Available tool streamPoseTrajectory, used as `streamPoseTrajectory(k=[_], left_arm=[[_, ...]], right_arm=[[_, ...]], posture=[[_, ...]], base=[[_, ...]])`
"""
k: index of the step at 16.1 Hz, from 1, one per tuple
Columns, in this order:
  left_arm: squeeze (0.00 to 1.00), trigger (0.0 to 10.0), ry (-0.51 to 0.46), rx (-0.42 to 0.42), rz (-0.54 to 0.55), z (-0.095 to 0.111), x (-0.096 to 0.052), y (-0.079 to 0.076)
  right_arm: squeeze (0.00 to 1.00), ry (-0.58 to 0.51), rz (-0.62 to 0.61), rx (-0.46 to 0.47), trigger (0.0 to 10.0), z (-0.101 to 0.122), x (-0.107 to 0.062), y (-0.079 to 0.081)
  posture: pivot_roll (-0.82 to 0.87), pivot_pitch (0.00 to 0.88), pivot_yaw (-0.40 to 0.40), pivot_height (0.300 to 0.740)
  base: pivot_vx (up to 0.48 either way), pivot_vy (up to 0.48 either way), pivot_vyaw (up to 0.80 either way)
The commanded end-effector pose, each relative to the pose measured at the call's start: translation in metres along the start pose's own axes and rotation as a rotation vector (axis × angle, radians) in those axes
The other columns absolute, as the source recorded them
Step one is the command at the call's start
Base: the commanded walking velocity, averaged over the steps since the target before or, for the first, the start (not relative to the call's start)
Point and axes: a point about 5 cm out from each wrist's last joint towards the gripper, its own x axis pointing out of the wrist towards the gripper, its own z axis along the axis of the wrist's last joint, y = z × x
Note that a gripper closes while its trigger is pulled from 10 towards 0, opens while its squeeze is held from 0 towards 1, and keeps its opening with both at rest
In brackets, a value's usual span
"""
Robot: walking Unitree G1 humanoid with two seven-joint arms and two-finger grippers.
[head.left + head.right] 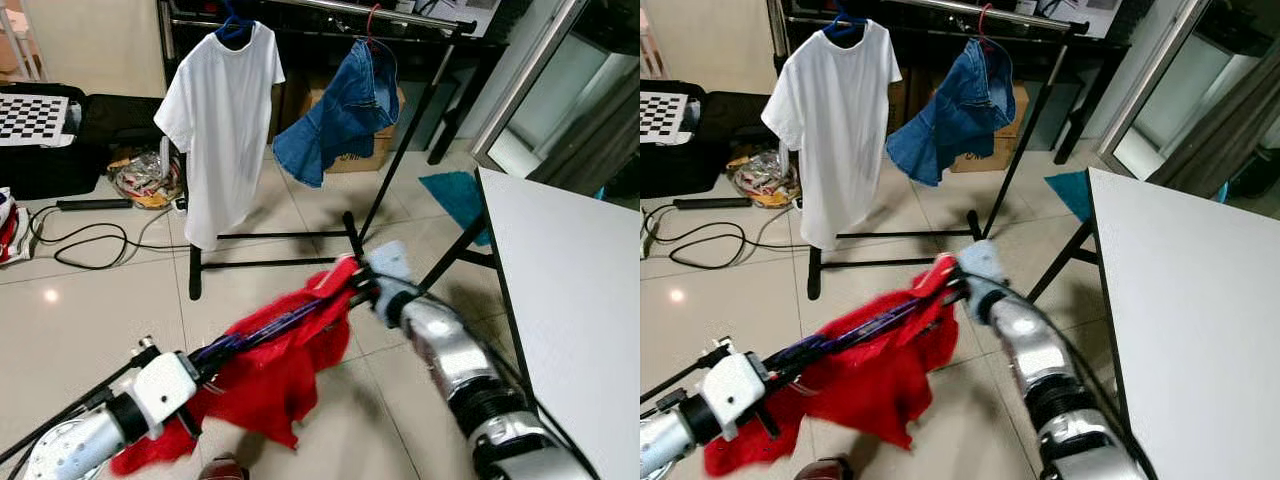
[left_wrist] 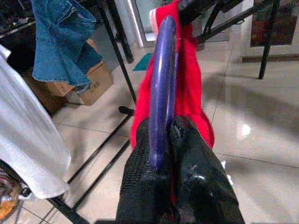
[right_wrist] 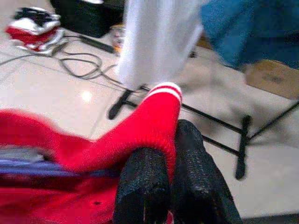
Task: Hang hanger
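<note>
A purple hanger point(image 2: 162, 88) carries a red garment point(image 1: 270, 375) and is held low over the floor between my two arms. My left gripper point(image 1: 205, 360) is shut on the hanger's purple bar. My right gripper point(image 1: 362, 285) is shut on the red garment's cuff point(image 3: 161, 100), which has white stripes. Behind them stands a black clothes rack point(image 1: 400, 150) with a silver rail point(image 1: 370, 12). A white T-shirt point(image 1: 220, 125) on a blue hanger and a denim skirt point(image 1: 345, 110) on a red hanger hang from that rail.
A white table point(image 1: 575, 290) stands close on my right. Black cables point(image 1: 85, 240), a bag point(image 1: 145, 180) and a black case with a checkerboard point(image 1: 30, 115) lie at the left. A cardboard box point(image 1: 375, 150) sits behind the rack; a teal mat point(image 1: 455, 195) lies near the table.
</note>
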Motion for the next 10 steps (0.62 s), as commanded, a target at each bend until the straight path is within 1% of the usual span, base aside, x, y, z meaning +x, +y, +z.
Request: streamPoseTrajectory(k=[1, 2, 4, 6, 7, 8, 10], left_arm=[[0.0, 10.0, -0.069, 0.02, 0.062, 0.013, 0.009, 0.007], [0.0, 10.0, -0.1, 0.0, 0.124, 0.016, 0.012, 0.013], [0.0, 10.0, -0.145, -0.027, 0.168, 0.022, 0.016, 0.018], [0.0, 10.0, -0.17, -0.021, 0.132, 0.028, 0.02, 0.013], [0.0, 10.0, -0.15, -0.025, 0.053, 0.028, 0.024, 0.002], [0.0, 10.0, -0.144, -0.03, 0.04, 0.027, 0.025, -0.001], [0.0, 10.0, -0.121, -0.045, -0.035, 0.023, 0.025, -0.013]], right_arm=[[0.0, -0.043, -0.011, -0.028, 10.0, 0.004, -0.002, -0.002], [0.0, -0.042, -0.067, -0.026, 10.0, 0.001, -0.002, -0.005], [0.0, 0.002, -0.185, -0.037, 10.0, -0.009, -0.004, -0.013], [0.0, 0.064, -0.271, -0.04, 10.0, -0.021, -0.006, -0.017], [0.0, 0.072, -0.282, -0.002, 10.0, -0.02, -0.003, -0.014], [0.0, 0.061, -0.268, -0.003, 10.0, -0.018, -0.001, -0.012], [0.0, -0.013, -0.229, -0.022, 10.0, -0.001, 0.006, -0.005]], posture=[[0.37, 0.101, -0.189, 0.74], [0.37, 0.1, -0.187, 0.74], [0.36, 0.101, -0.187, 0.74], [0.37, 0.1, -0.184, 0.74], [0.37, 0.101, -0.179, 0.74], [0.37, 0.101, -0.177, 0.74], [0.37, 0.099, -0.174, 0.74]], base=[[0.0, 0.0, 0.0], [0.0, 0.0, 0.0], [0.0, 0.0, 0.0], [0.0, 0.0, 0.0], [0.0, 0.0, 0.0], [0.0, 0.0, 0.0], [0.0, 0.0, 0.0]])
